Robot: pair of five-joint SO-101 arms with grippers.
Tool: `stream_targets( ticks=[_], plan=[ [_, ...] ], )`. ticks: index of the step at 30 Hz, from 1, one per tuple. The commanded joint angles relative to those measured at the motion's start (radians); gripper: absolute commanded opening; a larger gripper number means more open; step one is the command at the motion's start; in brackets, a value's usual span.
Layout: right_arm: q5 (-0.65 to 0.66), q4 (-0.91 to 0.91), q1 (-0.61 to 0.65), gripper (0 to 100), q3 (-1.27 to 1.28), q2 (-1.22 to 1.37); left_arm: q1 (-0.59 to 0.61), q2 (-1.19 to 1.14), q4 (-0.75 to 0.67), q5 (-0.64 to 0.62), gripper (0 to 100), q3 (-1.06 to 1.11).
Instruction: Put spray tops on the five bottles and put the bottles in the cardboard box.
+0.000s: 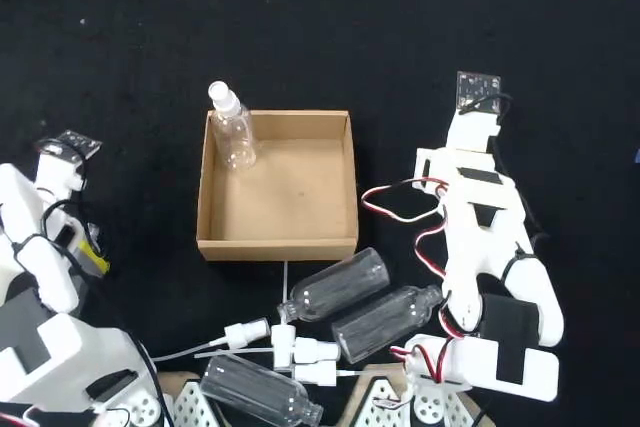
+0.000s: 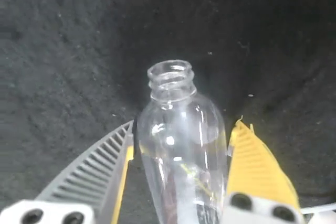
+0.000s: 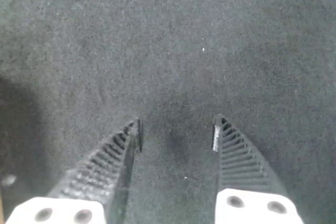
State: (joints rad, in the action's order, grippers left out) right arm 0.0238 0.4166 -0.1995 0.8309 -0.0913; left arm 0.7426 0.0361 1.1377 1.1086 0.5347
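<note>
A clear open-necked bottle [image 2: 181, 145] stands between a grey finger [image 2: 100, 166] and a yellow finger [image 2: 254, 166]; my left gripper [image 2: 184, 125] is part open around it, above black cloth. The left arm [image 1: 45, 237] is at the table's left edge. My right gripper [image 3: 177, 123] is open over bare cloth with nothing between its fingers; its arm [image 1: 480, 217] is right of the cardboard box [image 1: 345, 187]. One bottle with a spray top [image 1: 232, 129] leans in the box's far left corner. Three uncapped bottles [image 1: 335, 285] [image 1: 385, 322] [image 1: 260, 392] lie in front of the box, with four loose spray tops [image 1: 250, 332] [image 1: 300, 349] [image 1: 318, 375] among them.
Black cloth [image 1: 130, 77] covers the table, with open room behind and to the left of the box. Red and white cables [image 1: 400, 197] loop between the box and the right arm. The arm bases [image 1: 400, 397] stand at the front edge.
</note>
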Motion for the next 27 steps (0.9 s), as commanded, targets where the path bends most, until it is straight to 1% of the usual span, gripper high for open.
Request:
stream_targets(
  ticks=[1, 3, 4, 5, 8, 10, 13, 16, 20, 22, 26, 27],
  plan=[
    [0.002, -0.005, -0.003, 19.4, -0.051, -0.005, 0.015, 0.009, -0.014, 0.018, 26, 0.005],
    [0.002, -0.005, -0.003, 19.4, -0.051, -0.005, 0.019, 0.008, -0.017, 0.018, 26, 0.004],
    [0.002, -0.005, -0.003, 19.4, -0.051, -0.005, 0.021, 0.008, -0.012, 0.018, 24, 0.004],
    [0.002, -0.005, -0.003, 19.4, -0.051, -0.005, 0.022, 0.008, -0.011, 0.018, 19, 0.005],
    [0.002, -0.005, -0.003, 19.4, -0.051, -0.005, 0.038, 0.015, 0.025, 0.015, 1, -0.002],
    [0.002, -0.005, -0.003, 19.4, -0.051, -0.005, 0.064, 0.017, 0.046, 0.018, 7, -0.013],
    [0.002, -0.005, -0.003, 19.4, -0.051, -0.005, 0.122, 0.012, 0.043, 0.018, 3, -0.076],
    [0.002, -0.005, -0.003, 19.4, -0.051, -0.005, 0.162, 0.006, 0.044, 0.011, 4, -0.130],
    [0.002, -0.005, -0.003, 19.4, -0.051, -0.005, 0.168, 0.005, 0.043, 0.017, 5, -0.131],
    [0.002, -0.005, -0.003, 19.4, -0.051, -0.005, 0.170, 0.003, 0.041, 0.020, 10, -0.133],
    [0.002, -0.005, -0.003, 19.4, -0.045, -0.005, 0.173, -0.029, 0.043, 0.023, 26, -0.142],
    [0.002, -0.005, -0.003, 19.4, -0.045, -0.005, 0.174, -0.031, 0.044, 0.037, 28, -0.142]
  ],
)
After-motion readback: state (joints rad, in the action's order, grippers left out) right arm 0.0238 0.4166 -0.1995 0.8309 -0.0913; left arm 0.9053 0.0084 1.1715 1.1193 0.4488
